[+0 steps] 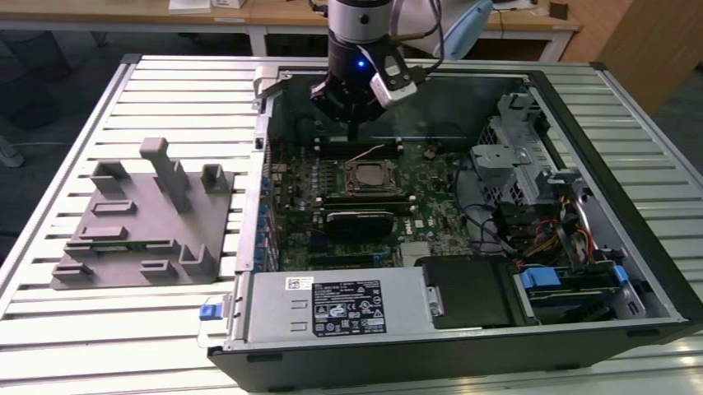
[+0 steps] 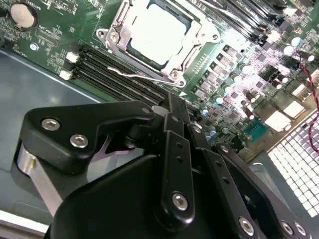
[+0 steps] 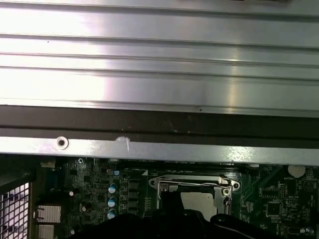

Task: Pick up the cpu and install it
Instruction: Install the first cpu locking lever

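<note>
Gripper (image 2: 172, 107), closed and empty, hovers just beside the cpu (image 2: 157, 32) seated in the socket; we judge it light, stiff, fragile, best held by its edges.

I see the open computer case (image 1: 615, 247) lying on the tabletop (image 1: 176, 90), toward the exterior view's right edge, and the fixture block (image 1: 143, 222) on the tabletop beside the case, toward the exterior view's left edge. The motherboard (image 1: 439, 222) lies inside the case. The cpu (image 2: 158, 31) sits in the socket frame (image 2: 172, 74) on the motherboard. My hand (image 1: 351, 132) hangs above the motherboard, just beside the socket frame on its far-edge side. The power supply (image 1: 329, 309) sits in the case along the near edge.
</note>
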You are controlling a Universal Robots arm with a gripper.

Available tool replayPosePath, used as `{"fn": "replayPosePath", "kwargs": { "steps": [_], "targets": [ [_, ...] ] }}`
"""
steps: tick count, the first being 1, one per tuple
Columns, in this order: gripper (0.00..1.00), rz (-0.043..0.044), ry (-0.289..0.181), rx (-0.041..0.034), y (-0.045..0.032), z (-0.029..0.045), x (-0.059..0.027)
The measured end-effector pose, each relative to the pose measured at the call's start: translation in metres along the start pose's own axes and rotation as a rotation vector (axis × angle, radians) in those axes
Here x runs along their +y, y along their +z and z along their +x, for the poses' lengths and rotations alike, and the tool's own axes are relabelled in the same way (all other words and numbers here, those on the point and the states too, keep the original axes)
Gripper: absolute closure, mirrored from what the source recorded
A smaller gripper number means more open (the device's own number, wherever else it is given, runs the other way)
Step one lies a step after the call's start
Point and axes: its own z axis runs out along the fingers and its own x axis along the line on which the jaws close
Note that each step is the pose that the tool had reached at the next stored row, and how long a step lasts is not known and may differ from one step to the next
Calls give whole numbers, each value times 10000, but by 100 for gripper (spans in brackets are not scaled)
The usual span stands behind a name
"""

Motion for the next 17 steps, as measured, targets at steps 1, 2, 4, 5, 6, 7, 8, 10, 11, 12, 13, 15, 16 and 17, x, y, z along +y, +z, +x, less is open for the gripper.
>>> {"fn": "replayPosePath", "kwargs": {
  "steps": [1, 2, 4, 5, 6, 7, 8, 10, 11, 12, 13, 15, 16, 17],
  "targets": [
    [89, -84, 1, -3, 2, 0, -3],
    [89, -180, 1, -5, 3, 0, -7],
    [89, -360, 2, -8, 9, 0, -21],
    [89, -385, 1, -10, 12, 1, -27],
    [89, -390, -3, -12, 14, 0, -31],
    [89, -392, -6, -13, 17, 1, -33],
    [89, -391, -48, -13, 23, -1, -34],
    [89, -392, -241, -13, 35, -5, -34],
    [89, -393, -334, -12, 42, -9, -35],
    [89, -392, -375, -11, 53, -15, -35],
    [89, -390, -392, -10, 65, -26, -36],
    [89, -389, -401, -9, 91, -64, -37],
    [89, -389, -401, -10, 104, -86, -37],
    [89, -388, -403, -10, 119, -108, -38]
  ]
}}
